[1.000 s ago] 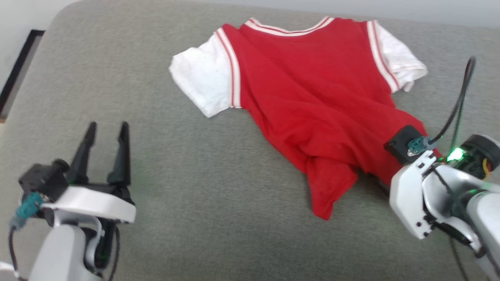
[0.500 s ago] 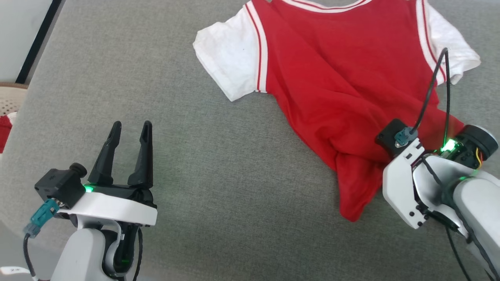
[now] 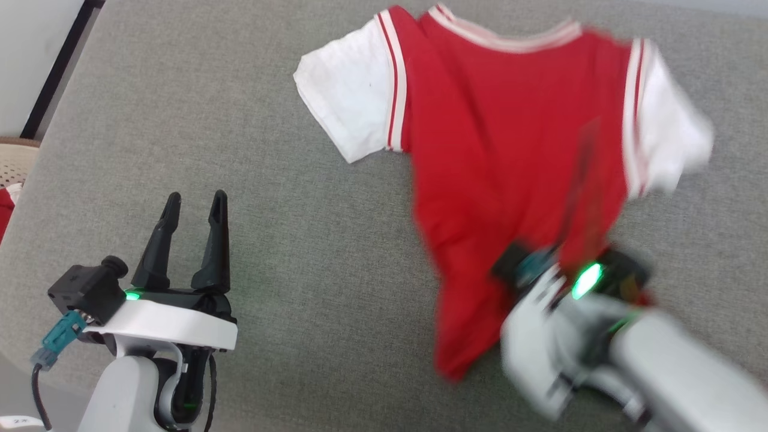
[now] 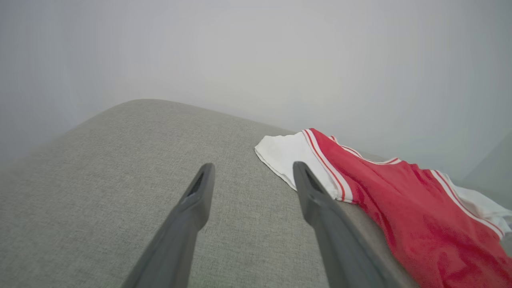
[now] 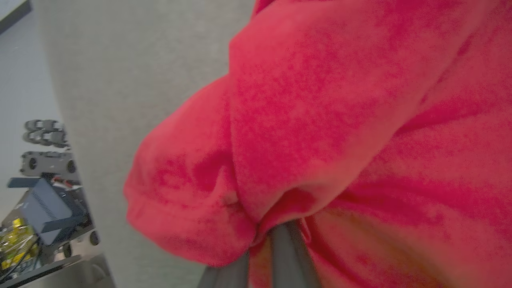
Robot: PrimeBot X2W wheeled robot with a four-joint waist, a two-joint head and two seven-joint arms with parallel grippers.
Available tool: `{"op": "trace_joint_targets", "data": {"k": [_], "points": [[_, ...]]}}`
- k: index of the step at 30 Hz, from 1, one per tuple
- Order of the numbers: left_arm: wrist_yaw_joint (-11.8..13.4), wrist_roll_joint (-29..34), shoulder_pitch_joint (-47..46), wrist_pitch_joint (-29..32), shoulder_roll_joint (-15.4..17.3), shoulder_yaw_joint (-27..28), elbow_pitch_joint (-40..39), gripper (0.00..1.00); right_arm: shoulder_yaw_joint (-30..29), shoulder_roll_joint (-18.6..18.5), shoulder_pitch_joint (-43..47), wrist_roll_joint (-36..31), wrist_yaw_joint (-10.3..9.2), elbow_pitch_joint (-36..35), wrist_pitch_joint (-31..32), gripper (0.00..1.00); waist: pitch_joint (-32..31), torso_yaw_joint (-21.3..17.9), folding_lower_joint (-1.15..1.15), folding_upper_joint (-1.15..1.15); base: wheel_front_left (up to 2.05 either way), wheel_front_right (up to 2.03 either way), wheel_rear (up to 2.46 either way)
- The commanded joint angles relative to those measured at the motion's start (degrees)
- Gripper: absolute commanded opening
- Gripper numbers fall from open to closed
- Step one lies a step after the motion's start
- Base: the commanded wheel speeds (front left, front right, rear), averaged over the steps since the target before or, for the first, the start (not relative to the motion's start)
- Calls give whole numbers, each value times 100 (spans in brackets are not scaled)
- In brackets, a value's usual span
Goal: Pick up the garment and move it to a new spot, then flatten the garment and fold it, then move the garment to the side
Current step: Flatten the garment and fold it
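The garment, a red shirt with white sleeves and striped neck trim, lies on the grey padded surface, neck at the far side. Its lower hem is bunched and lifted at the near right. My right gripper is shut on that bunched red cloth, its fingertips buried in the fold. The right wrist is blurred with motion in the head view. My left gripper stands open at the lower left, nothing between its fingers, well left of the shirt. In the left wrist view the gripper points toward the garment's white sleeve.
The padded surface ends at a rounded left edge, with a pale wall beyond. A beige basket holding something red sits off the far left. Equipment on wheels stands on the floor beside the surface.
My right gripper has shut on the hem and swung it leftward, so the shirt's body now hangs straighter toward me. The head camera has shifted. The left gripper has held still.
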Motion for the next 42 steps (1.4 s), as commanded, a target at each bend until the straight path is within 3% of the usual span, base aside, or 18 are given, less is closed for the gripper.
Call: {"op": "trace_joint_targets", "data": {"k": [1,9,10,11,12,17,22,30,36,42], "points": [[4,2,52,-29,-8,18,9,100,319,118,265,129,50,-50,125,0,-51,-41,0,0,0,0,0],[4,28,52,-29,-15,50,-36,100,951,357,361,386,42,-670,324,0,-120,-128,0,0,0,0,0],[4,27,63,-29,-6,66,-49,100,935,332,333,330,42,-689,281,11,-117,-141,0,0,0,0,0],[4,29,75,-29,1,80,-62,100,872,306,312,258,42,-686,234,42,-116,-156,0,0,0,0,0],[4,35,95,-29,10,96,-71,100,784,294,309,190,41,-674,181,100,-121,-175,0,0,0,0,0],[4,69,211,-29,22,166,-51,100,14,350,494,99,29,-958,63,100,-194,-323,0,0,0,0,0],[4,61,312,-29,-23,131,-116,100,-1270,203,831,-128,29,-1905,568,100,-241,-531,0,0,0,0,0],[4,2,191,-29,-58,-10,-179,100,-2709,-436,1224,-569,29,-2460,1177,100,-60,-654,0,0,0,0,0],[4,-72,91,-30,-57,-148,-185,100,-3098,-737,1464,-696,29,-2323,1038,100,101,-620,0,0,0,0,0],[4,-166,-5,-30,-34,-232,-189,100,-2900,-764,1371,-691,29,-2102,927,100,302,-558,0,0,0,0,0]]}}
